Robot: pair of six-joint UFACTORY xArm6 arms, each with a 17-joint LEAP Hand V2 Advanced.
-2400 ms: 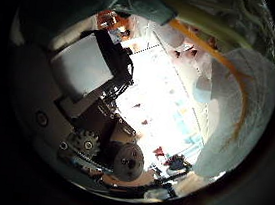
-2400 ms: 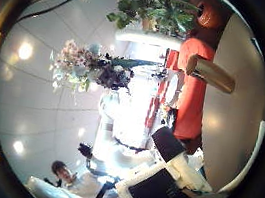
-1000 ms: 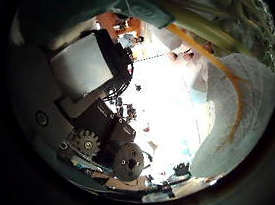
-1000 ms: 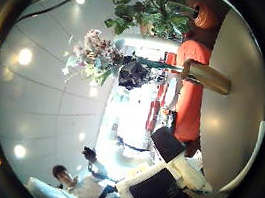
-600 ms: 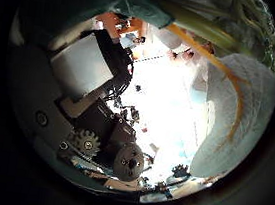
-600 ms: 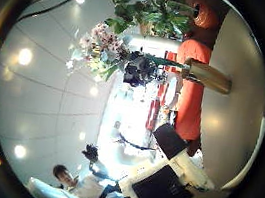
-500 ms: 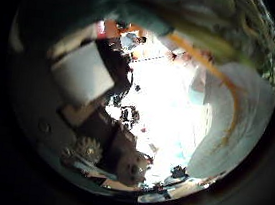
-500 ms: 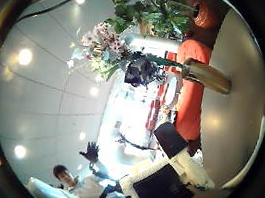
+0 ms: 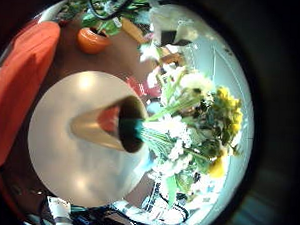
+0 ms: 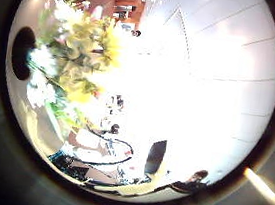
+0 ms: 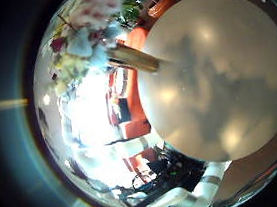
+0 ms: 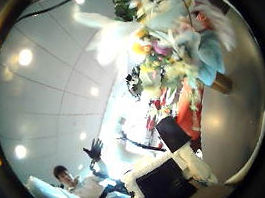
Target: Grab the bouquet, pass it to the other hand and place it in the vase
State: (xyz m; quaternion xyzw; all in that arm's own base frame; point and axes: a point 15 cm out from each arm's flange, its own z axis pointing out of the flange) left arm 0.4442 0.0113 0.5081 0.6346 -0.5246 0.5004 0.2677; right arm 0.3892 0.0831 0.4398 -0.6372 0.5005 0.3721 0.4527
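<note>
Round and pale, the counter carries the brown vase, standing upright by the look of it; the bouquet of yellow and white flowers has its green stems at the vase's mouth, blooms close to both palms; an orange pot sits well apart. Whether either robot hand is clamped on the stems I cannot tell. Judged from this, the stems want feeding straight along the mouth, slowly, without nudging the vase.

Smooth shiny table; glossy-looking vase.
</note>
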